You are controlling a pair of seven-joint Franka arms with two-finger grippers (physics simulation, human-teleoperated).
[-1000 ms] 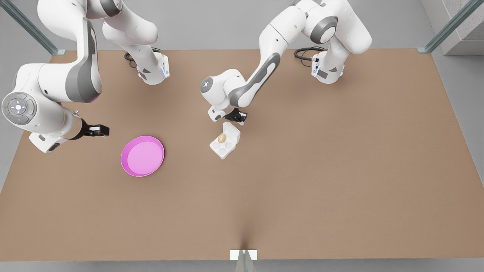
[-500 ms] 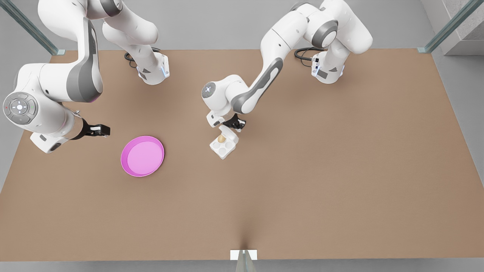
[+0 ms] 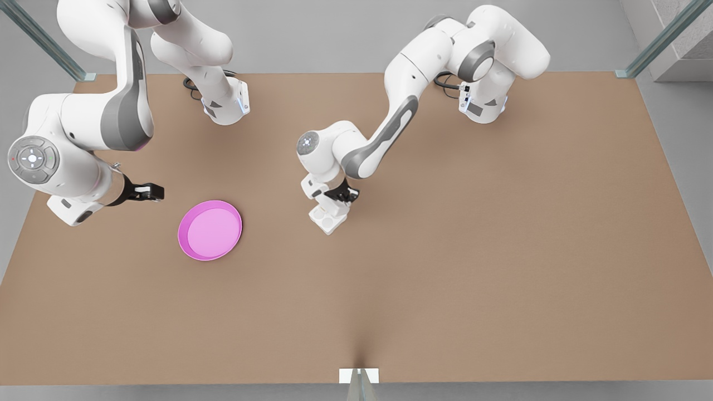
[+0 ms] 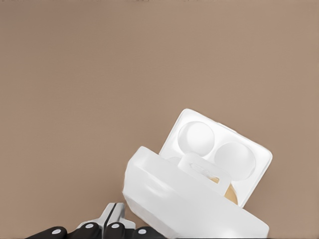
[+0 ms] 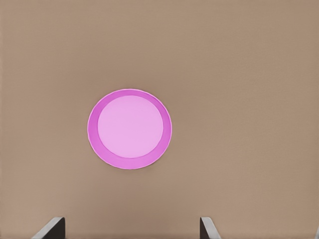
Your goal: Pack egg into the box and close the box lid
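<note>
Egg (image 4: 228,193) is already sitting in one of the box's back cups, and in the left wrist view just a sliver of tan peeks out under the half-folded box lid (image 4: 189,204). Big change over the last second: the lid was standing up open behind the cup tray, and now it's tipped forward and swinging over the cups, with the left gripper (image 3: 344,195) moved in right behind it and pushing. Its fingers (image 4: 115,225) look pinched together, holding nothing, just nudging the flap. So packing looks done and I'd say the close is about halfway.

Box (image 3: 327,218) sits around the middle of the table (image 3: 501,250), a bit toward the far edge. Two front cups are uncovered and bare.

Right gripper (image 3: 150,192) hangs parked near the table edge on the front view's left, just beyond the pink plate (image 3: 210,230), fingers spread wide, nothing in them, waiting.

Count: one egg, one box with four cups, one lid, one plate, two arms.

Main risk, I guess, is the carton sliding forward instead of the lid folding down.
</note>
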